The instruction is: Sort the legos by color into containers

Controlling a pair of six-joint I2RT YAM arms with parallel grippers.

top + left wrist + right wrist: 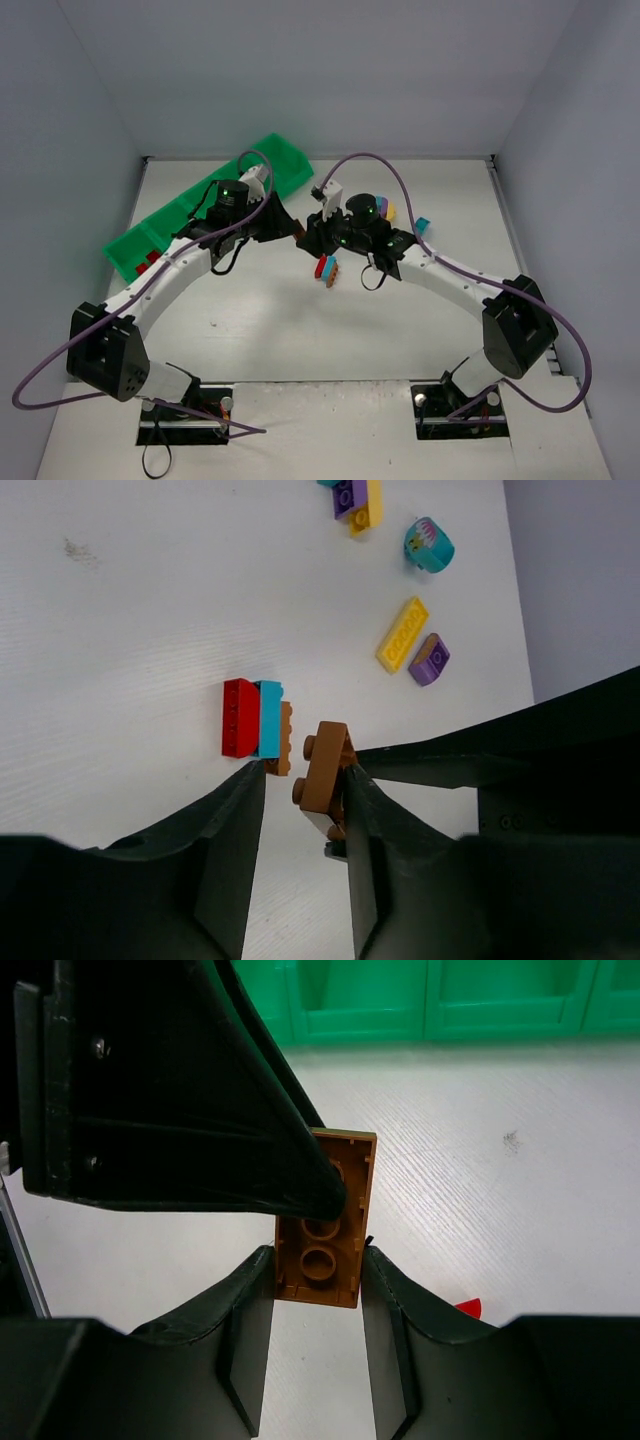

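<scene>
My right gripper [317, 1265] is shut on a brown-orange brick [322, 1222], held above the table with its hollow underside to the camera. My left gripper [303, 772] is open around the same brick [325, 765]: one finger touches it, the other stands apart. In the top view the two grippers meet at mid table, left [288, 226] and right [310, 236]. A red, teal and brown stack [326, 268] lies just below them and also shows in the left wrist view [255, 720]. The green tray [285, 160] lies at the back left with red bricks [148, 262] in its near compartment.
Loose bricks lie right of the grippers: a purple and yellow pair [355, 500], a teal round piece [430, 545], a yellow plate [402, 633], a purple and brown piece [430, 660]. The tray's compartments [440, 1000] show beyond the right gripper. Grey walls enclose the table.
</scene>
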